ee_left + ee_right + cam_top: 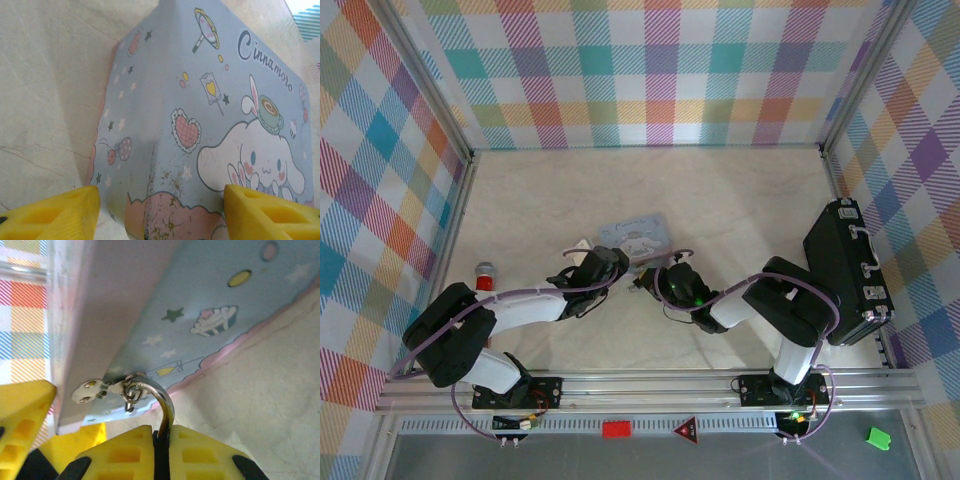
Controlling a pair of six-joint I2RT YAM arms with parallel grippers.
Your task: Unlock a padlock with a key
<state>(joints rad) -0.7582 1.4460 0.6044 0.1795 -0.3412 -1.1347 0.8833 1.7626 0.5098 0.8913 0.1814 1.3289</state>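
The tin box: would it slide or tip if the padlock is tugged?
The tin looks like thin printed metal, so likely light; on the smooth table it would probably slide. The padlock sits loosely in the hasp, so it may swing first.

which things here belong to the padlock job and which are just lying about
In the job: padlock in the shut right hand, hung on the hasp of the tin; left hand open either side of the tin.
Lying about: black case, red-and-yellow toy, green block.
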